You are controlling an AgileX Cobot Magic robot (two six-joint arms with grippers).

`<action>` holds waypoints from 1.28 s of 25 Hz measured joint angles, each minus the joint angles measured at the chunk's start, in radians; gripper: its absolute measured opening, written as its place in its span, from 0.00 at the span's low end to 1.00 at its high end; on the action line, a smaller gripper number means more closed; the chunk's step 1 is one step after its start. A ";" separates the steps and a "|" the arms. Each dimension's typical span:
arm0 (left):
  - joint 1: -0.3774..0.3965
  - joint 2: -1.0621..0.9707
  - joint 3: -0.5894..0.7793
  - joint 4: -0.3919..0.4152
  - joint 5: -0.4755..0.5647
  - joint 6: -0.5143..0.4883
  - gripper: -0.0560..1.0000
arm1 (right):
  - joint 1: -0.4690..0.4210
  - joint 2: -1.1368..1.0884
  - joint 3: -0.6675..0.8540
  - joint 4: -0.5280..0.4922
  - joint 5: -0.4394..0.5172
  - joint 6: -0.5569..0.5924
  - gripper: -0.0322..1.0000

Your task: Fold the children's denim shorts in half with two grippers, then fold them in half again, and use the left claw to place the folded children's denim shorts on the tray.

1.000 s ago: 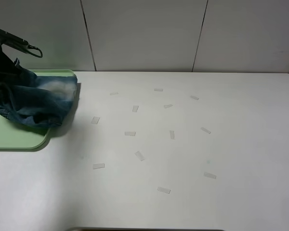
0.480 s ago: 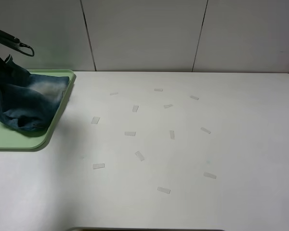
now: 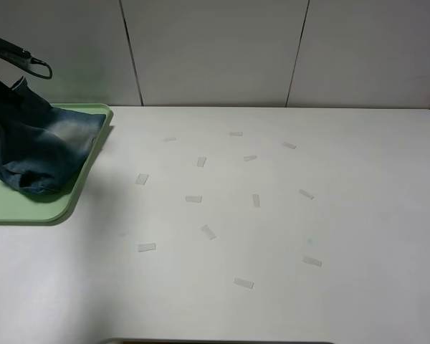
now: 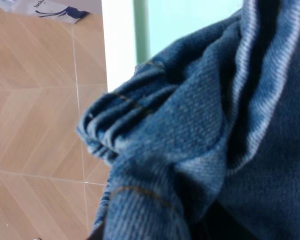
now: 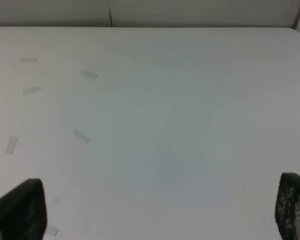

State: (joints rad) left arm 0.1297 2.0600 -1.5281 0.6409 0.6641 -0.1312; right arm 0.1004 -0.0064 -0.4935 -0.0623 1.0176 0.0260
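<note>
The children's denim shorts (image 3: pixel 36 154) hang bunched over the tray (image 3: pixel 29 208), their lower folds resting on its surface and the upper part lifted toward the far left edge of the tray. The left claw is hidden behind the cloth; its jaws are pressed together, apparently pinching the denim, which fills the left wrist view (image 4: pixel 200 150). The right gripper (image 5: pixel 155 210) stands spread and empty, well apart from the tray. Judged soft, limp and light, the denim will slump on release; hold at the thick layered edge
</note>
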 joint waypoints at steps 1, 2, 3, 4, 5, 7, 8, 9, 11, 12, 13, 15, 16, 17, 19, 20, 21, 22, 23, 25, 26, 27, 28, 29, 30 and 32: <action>0.000 0.000 0.000 0.000 0.000 0.000 0.19 | 0.000 0.000 0.000 0.000 0.000 0.000 0.70; 0.000 0.000 0.000 0.000 0.000 0.000 0.19 | 0.000 0.000 0.000 0.000 0.000 0.000 0.70; 0.000 0.000 0.000 0.000 0.000 0.000 0.20 | 0.000 0.000 0.000 0.000 0.000 0.000 0.70; 0.000 0.000 0.000 0.000 -0.001 0.002 0.23 | 0.000 0.000 0.000 0.000 0.000 0.000 0.70; 0.000 0.000 0.000 0.000 -0.001 0.011 0.29 | 0.000 0.000 0.000 0.000 0.000 0.000 0.70; 0.000 -0.001 0.001 0.000 -0.003 0.043 0.49 | 0.000 0.000 0.000 0.000 0.000 0.000 0.70; 0.000 -0.001 0.004 0.001 -0.003 0.053 0.62 | 0.000 0.000 0.000 0.000 0.000 0.000 0.70; 0.000 -0.001 0.006 0.002 -0.007 0.054 0.74 | 0.000 0.000 0.000 0.000 0.000 0.000 0.70; 0.000 -0.001 0.007 0.002 -0.007 0.048 0.89 | 0.000 0.000 0.000 0.000 0.000 0.000 0.70; 0.000 -0.001 0.007 0.002 -0.007 0.040 0.93 | 0.000 0.000 0.000 0.000 0.000 0.000 0.70; 0.000 -0.001 0.007 0.002 -0.007 0.036 0.95 | 0.000 0.000 0.000 0.000 0.000 0.000 0.70; 0.000 -0.001 0.007 0.000 -0.005 0.031 0.98 | 0.000 0.000 0.000 0.000 0.000 0.000 0.70; 0.000 -0.001 0.007 -0.004 -0.003 0.030 0.98 | 0.000 0.000 0.000 0.000 0.000 0.000 0.70; 0.000 -0.001 0.007 -0.010 0.000 0.030 0.99 | 0.000 0.000 0.000 0.000 0.000 0.000 0.70; 0.000 -0.001 0.007 -0.022 0.003 0.028 0.99 | 0.000 0.000 0.000 0.000 0.000 0.000 0.70; 0.000 -0.001 0.007 -0.033 0.004 0.028 0.99 | 0.000 0.000 0.000 0.000 0.000 0.000 0.70; 0.000 -0.001 0.007 -0.043 0.007 0.027 0.99 | 0.000 0.000 0.000 0.000 0.000 0.000 0.70; 0.000 -0.001 0.007 -0.053 0.008 0.027 0.99 | 0.000 0.000 0.000 0.000 0.000 0.000 0.70; 0.000 -0.001 0.007 -0.065 0.008 0.027 0.99 | 0.000 0.000 0.000 0.000 0.000 0.000 0.70; -0.004 -0.010 0.008 -0.101 0.008 0.027 0.99 | 0.000 0.000 0.000 0.000 0.000 0.000 0.70; -0.008 -0.017 0.009 -0.118 0.006 0.027 0.99 | 0.000 0.000 0.000 0.000 0.000 0.000 0.70; -0.015 -0.029 0.009 -0.141 0.000 0.027 0.99 | 0.000 0.000 0.000 0.000 0.000 0.000 0.70; -0.024 -0.048 0.010 -0.162 -0.010 0.026 0.99 | 0.000 0.000 0.000 0.000 0.000 0.000 0.70; -0.037 -0.074 0.011 -0.183 -0.025 0.027 0.99 | 0.000 0.000 0.000 0.000 0.000 0.000 0.70; -0.044 -0.095 0.011 -0.200 -0.044 0.030 0.99 | 0.000 0.000 0.000 0.000 0.000 0.000 0.70; -0.059 -0.145 0.011 -0.245 -0.078 0.047 0.99 | 0.000 0.000 0.000 0.000 0.000 0.000 0.70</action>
State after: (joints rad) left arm 0.0704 1.9148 -1.5173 0.3955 0.5857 -0.0843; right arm 0.1004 -0.0064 -0.4935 -0.0623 1.0176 0.0260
